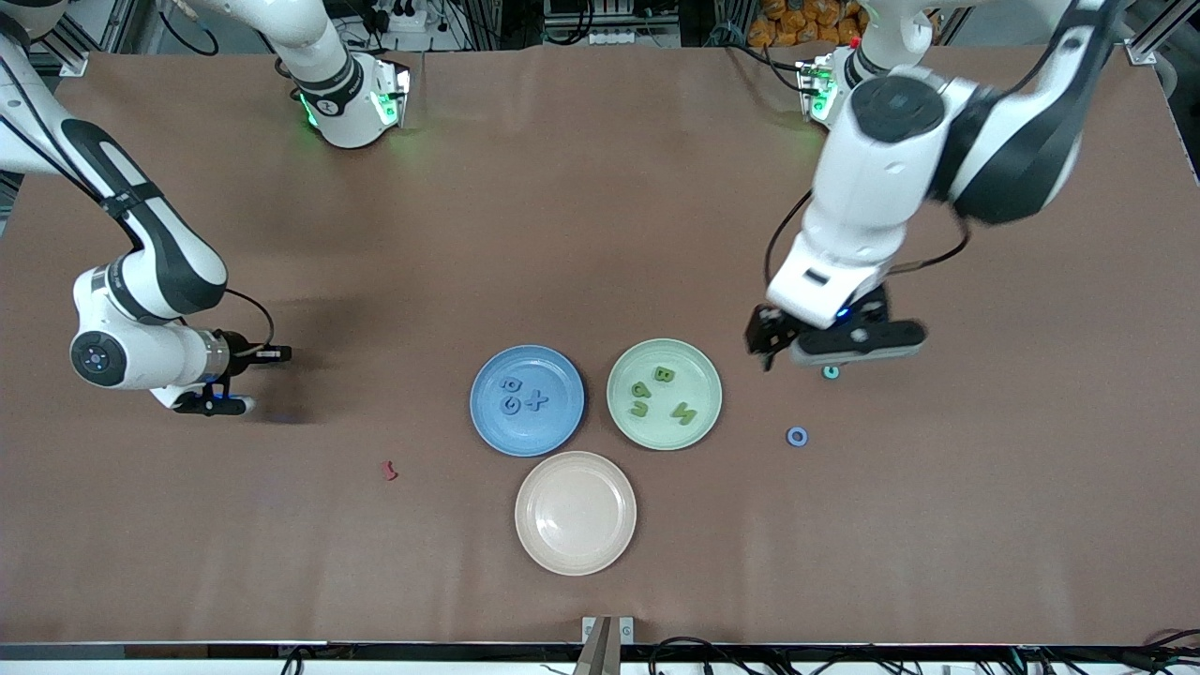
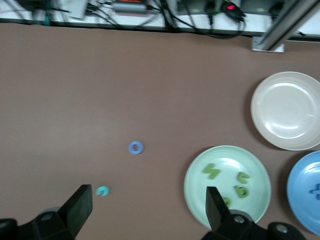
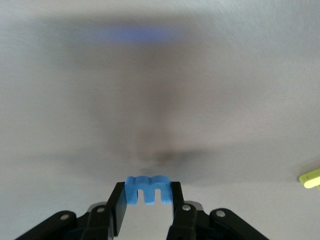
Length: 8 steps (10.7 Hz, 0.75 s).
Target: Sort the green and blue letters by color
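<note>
My right gripper [image 3: 148, 200] is shut on a blue E letter [image 3: 148, 189] and holds it low over the table at the right arm's end [image 1: 277, 354]. My left gripper [image 1: 786, 354] is open and empty over the table beside the green plate [image 1: 701, 373], its jaws wide apart [image 2: 147, 212]. A blue O [image 1: 797, 437] [image 2: 135, 147] lies on the table nearer the front camera than that gripper. The blue plate [image 1: 555, 427] holds three blue letters, among them an X [image 1: 535, 399]. The green plate [image 2: 227, 167] holds several green letters, among them a B [image 1: 664, 374].
A small teal letter [image 1: 831, 372] [image 2: 102, 190] lies by the left gripper. An empty white plate [image 1: 575, 512] sits nearer the front camera than the other two plates. A dark red letter [image 1: 390, 470] lies toward the right arm's end. A yellow letter [image 3: 311, 178] shows in the right wrist view.
</note>
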{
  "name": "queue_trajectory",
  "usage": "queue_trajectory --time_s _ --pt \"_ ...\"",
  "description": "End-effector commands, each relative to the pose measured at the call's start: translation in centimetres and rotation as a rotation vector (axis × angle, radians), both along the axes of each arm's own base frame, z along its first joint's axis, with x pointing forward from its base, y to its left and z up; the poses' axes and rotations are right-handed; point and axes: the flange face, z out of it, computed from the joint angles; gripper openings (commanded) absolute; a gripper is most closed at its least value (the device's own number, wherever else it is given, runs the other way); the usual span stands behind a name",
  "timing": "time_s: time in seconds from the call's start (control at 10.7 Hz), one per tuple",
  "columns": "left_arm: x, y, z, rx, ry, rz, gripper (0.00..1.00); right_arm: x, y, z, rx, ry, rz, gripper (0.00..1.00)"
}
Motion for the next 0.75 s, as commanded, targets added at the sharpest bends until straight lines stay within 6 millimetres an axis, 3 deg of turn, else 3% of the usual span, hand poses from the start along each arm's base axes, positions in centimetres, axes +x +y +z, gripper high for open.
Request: queue_trajectory --time_s 0.0,0.19,0.28,0.47,0.65 --pt "0.3 7.0 5.3 -0.01 0.044 0.039 1.0 2.6 3.4 4.1 -0.013 -0.029 -0.013 0.0" --pt "-0.3 11.4 8.9 -0.028 0.065 0.042 1.0 4.2 7.2 5.5 0.0 -0.045 -0.055 0.0" --pt "-0.3 13.8 8.9 -0.023 0.112 0.055 1.0 4.7 9.4 6.1 0.009 -0.045 -0.081 0.0" --pt "-0.8 17.8 10.7 -0.069 0.131 0.029 1.0 5.2 13.8 6.5 -0.005 -0.043 -0.138 0.0" --pt "-0.9 19.7 11.1 -0.062 0.136 0.047 1.0 5.0 18.9 7.0 0.002 -0.022 -0.211 0.0"
